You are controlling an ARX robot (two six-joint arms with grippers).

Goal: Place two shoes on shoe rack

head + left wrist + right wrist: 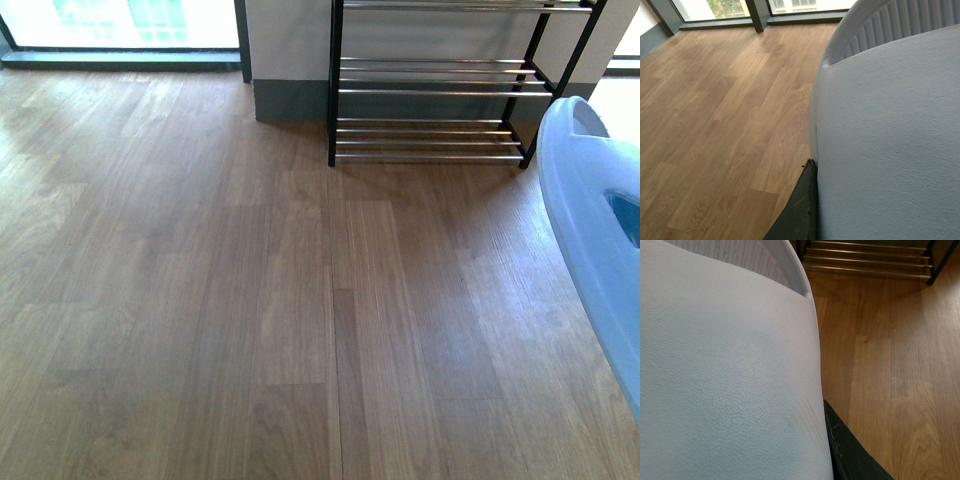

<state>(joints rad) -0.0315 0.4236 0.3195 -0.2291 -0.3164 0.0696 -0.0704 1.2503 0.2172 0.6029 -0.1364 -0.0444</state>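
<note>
Left arm out of the front view; known only from its own wrist camera. Left claw [811, 192]: one dark finger [801, 212] shows, pressed flat against the side of the left-held sandal [890, 140], which fills most of that view well above the floor [200, 300]. The other finger is hidden behind the sole, so I judge it clenched on the sandal, not released. That camera looks toward the window [715, 7], away from the shoe rack [430, 125]; no rack in its view, so this sandal lies off to the left of the rack, how far I cannot tell. Rack stands against the wall, far across the floor from the robot; the chrome-bar shelves in view are bare, no shoe on them yet. No sneakers in any view. Right claw [826, 432]: same picture, one dark finger [850, 457] tight against the right-held sandal [595, 210], far finger hidden; judged grasping it. This sandal hangs in the air, below and to the right of the rack in the front view, long axis running roughly toward the rack, slightly canted. The right wrist view has the rack's lowest bars off to the right of the sandal's end. Judgement: right arm is the nearer; the rack lies ahead and a little left of its claw, so a forward reach carries the sandal in lengthwise.
</note>
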